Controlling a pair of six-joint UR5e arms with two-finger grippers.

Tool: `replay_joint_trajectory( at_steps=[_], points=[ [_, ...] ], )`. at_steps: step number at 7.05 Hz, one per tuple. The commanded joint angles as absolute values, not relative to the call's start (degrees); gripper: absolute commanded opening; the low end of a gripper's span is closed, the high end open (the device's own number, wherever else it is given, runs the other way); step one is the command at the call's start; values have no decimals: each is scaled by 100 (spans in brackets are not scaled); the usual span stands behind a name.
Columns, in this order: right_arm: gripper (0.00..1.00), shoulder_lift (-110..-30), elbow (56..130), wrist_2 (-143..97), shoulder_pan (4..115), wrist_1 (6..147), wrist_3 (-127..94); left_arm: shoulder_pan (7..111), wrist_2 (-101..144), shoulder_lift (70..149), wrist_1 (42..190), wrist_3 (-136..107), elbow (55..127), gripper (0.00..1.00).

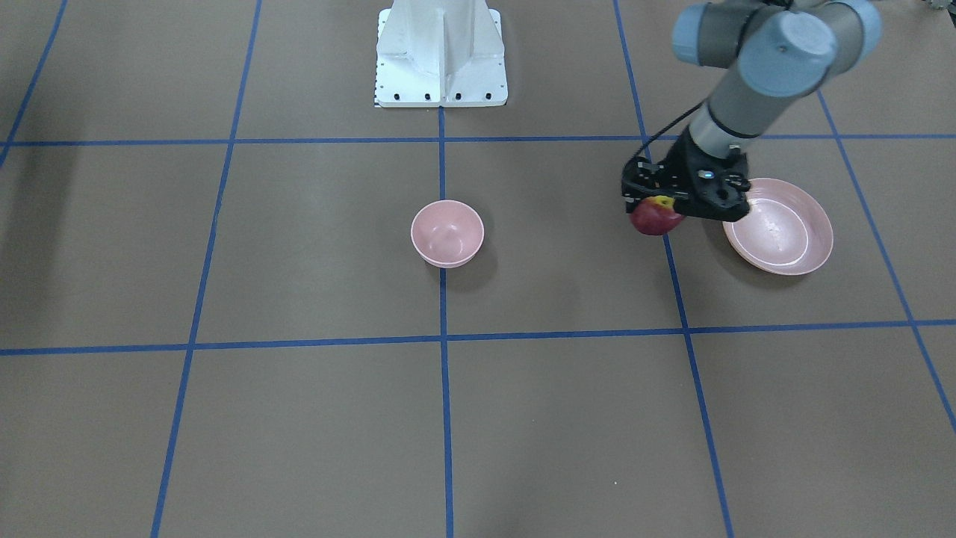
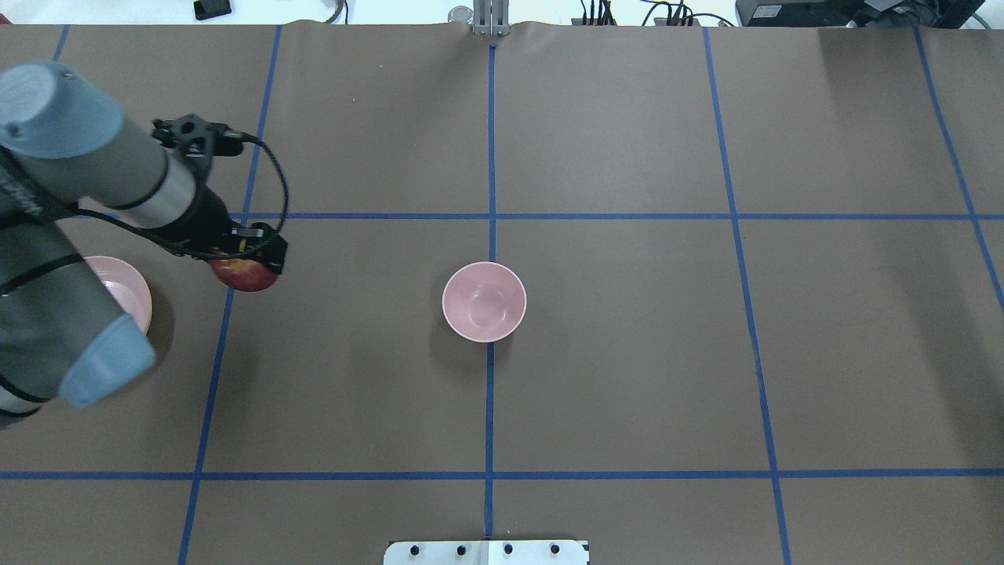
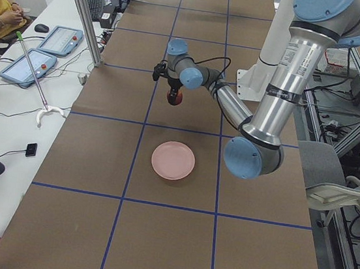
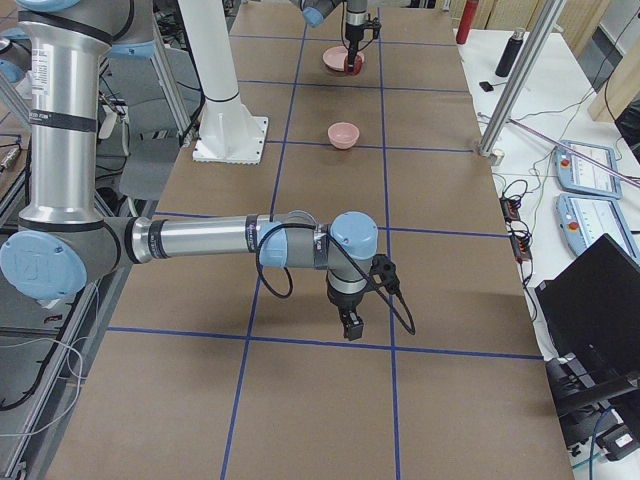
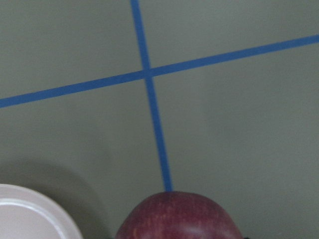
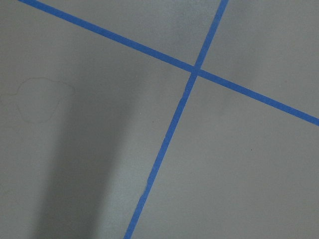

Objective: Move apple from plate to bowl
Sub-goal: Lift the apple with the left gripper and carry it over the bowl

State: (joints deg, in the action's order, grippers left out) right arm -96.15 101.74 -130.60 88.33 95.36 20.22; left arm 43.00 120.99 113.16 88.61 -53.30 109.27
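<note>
My left gripper (image 1: pixel 660 207) is shut on the dark red apple (image 1: pixel 654 219) and holds it in the air just beside the plate's edge, on the side towards the bowl. The apple also shows in the overhead view (image 2: pixel 246 277) and at the bottom of the left wrist view (image 5: pixel 179 217). The wide pale pink plate (image 1: pixel 818 224) lies empty under my left arm (image 2: pixel 129 292). The small deep pink bowl (image 1: pixel 447 233) stands empty at the table's middle (image 2: pixel 484 302). My right gripper (image 4: pixel 350 322) hangs low over bare table far from both; I cannot tell whether it is open or shut.
The white robot base (image 1: pixel 441 52) stands at the table's edge behind the bowl. Blue tape lines (image 2: pixel 490 216) divide the brown table. Desks with gear (image 3: pixel 42 52) run along the table's far side.
</note>
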Motion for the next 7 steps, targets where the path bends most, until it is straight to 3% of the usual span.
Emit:
replay_joint_trajectory(
  at_steps=[1, 3, 7],
  points=[
    [100, -9615, 10151, -13061, 8833, 9536, 2021, 3395, 11454, 12992, 7902, -6787, 10341, 27],
    [100, -9615, 10134, -13069, 8833, 9536, 2021, 3033, 11076, 13926, 8303, -7572, 9288, 28],
    [100, -9615, 10125, -13157, 8833, 9536, 2013, 2962, 10828, 14063, 9289, -7690, 8342, 39]
  ],
)
